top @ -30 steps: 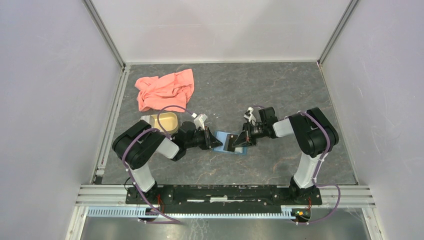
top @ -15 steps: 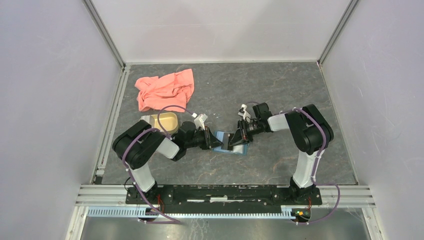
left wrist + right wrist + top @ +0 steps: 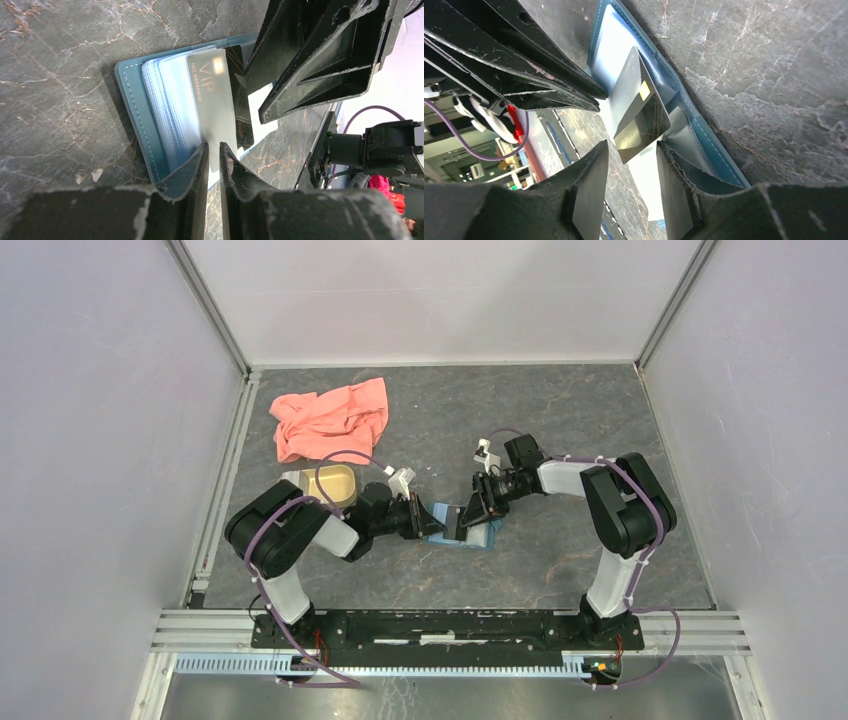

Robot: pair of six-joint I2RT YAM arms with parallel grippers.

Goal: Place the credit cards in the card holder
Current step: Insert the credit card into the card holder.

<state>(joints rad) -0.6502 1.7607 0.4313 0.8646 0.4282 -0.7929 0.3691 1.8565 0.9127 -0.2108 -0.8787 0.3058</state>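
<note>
The teal card holder lies open on the table between both grippers, its clear sleeves fanned out. A pale gold card marked VIP lies in the sleeves, and a dark card with fine orange lines sits partly behind it. In the right wrist view this shiny dark card stands tilted, its upper end tucked into the holder. My right gripper is open, its fingers either side of the card's lower corner without touching it. My left gripper is nearly closed, pinching a pale leaf of the holder.
A salmon-pink cloth lies crumpled at the back left. A tan oval dish sits just behind my left arm. White walls enclose the marbled grey table on three sides.
My right gripper has opened and let go of the dark card, which stays tucked in the holder. The right wrist shifted slightly back and left. The left gripper has held still.
</note>
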